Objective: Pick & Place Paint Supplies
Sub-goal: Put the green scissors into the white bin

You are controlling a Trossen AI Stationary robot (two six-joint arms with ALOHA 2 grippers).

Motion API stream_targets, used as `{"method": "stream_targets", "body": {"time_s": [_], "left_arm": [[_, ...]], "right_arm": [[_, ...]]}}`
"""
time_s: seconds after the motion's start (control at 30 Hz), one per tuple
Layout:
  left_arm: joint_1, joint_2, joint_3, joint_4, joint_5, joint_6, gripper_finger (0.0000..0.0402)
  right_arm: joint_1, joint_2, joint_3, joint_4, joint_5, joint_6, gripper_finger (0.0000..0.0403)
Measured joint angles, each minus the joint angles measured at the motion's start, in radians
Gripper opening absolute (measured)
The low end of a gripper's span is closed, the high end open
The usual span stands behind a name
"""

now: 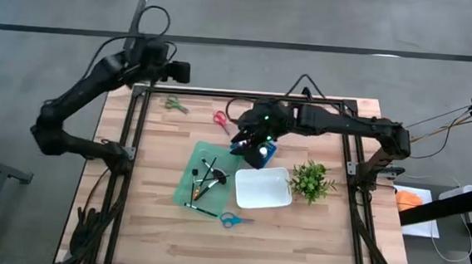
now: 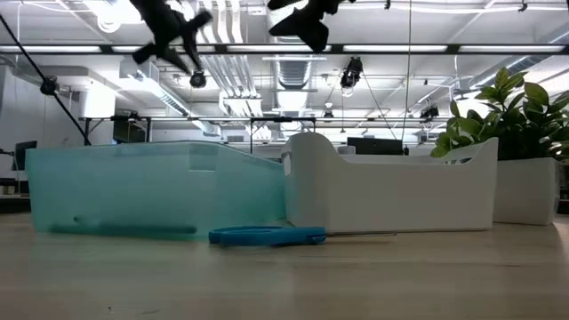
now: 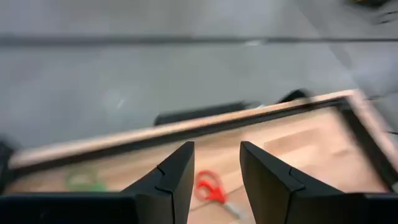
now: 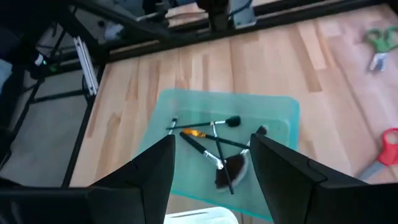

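Note:
Several slim dark-handled brushes (image 4: pixel 214 146) lie in a teal tray (image 1: pixel 189 179), also seen in the right wrist view (image 4: pixel 273 112). Green scissors (image 1: pixel 174 104) and red scissors (image 1: pixel 220 119) rest flat on the far part of the table, and blue scissors (image 1: pixel 234 220) lie near the tray's near end. My right gripper (image 4: pixel 214 165) hovers open above the tray's far right side (image 1: pixel 250 143), holding nothing. My left gripper (image 3: pixel 216 180) is open and raised over the table's far left edge (image 1: pixel 178 71), with the red scissors (image 3: pixel 208 186) below it, to its right and nearer the front.
A white bin (image 1: pixel 261 188) stands right of the tray, and a small leafy plant (image 1: pixel 312 181) right of the bin. A blue thing (image 1: pixel 266 156) shows partly under my right gripper. A black frame (image 1: pixel 137 117) runs along the table's edges. Bare wood lies near the front edge.

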State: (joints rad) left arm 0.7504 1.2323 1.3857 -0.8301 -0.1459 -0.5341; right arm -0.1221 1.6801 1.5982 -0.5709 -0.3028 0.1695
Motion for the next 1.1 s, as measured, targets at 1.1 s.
{"method": "stream_targets", "body": {"time_s": [1.1], "left_arm": [[0.228,0.560,-0.230,0.114,-0.084,-0.372,0.0137]], "right_arm": [[-0.013,-0.107,-0.001,-0.033,0.042,0.087,0.0205]]}}
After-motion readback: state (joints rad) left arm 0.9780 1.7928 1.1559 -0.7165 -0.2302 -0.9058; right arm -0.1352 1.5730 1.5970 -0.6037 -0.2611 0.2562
